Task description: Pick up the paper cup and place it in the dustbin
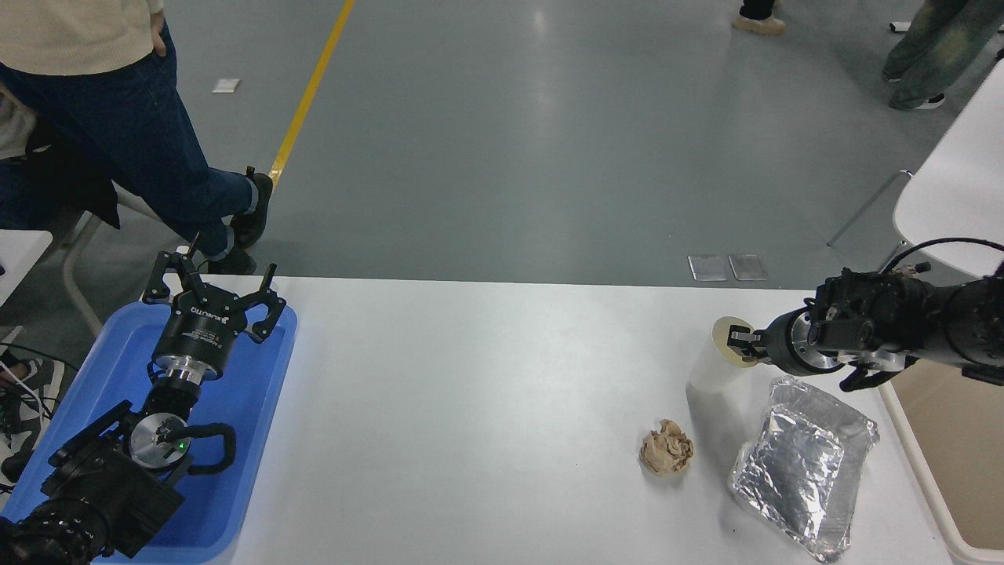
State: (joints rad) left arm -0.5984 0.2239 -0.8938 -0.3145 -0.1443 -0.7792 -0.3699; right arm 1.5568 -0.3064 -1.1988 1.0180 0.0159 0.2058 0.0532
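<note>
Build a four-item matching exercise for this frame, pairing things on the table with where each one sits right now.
Things:
1. paper cup
2. brown paper ball
3. foil container
4. left gripper

Places:
A. lying flat near the table's front right
B. parked over the blue tray
C. tilted, rim pinched by the right gripper
D. loose on the table, left of the foil

Pairs: 1-C, 2-D, 3-A, 4-B

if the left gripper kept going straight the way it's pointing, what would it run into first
Probably nothing on the table. The left gripper, parked open over the blue tray, points away toward the far edge. Beyond that lies open floor, with a person's shoes roughly in that line, though depth is unclear.
</note>
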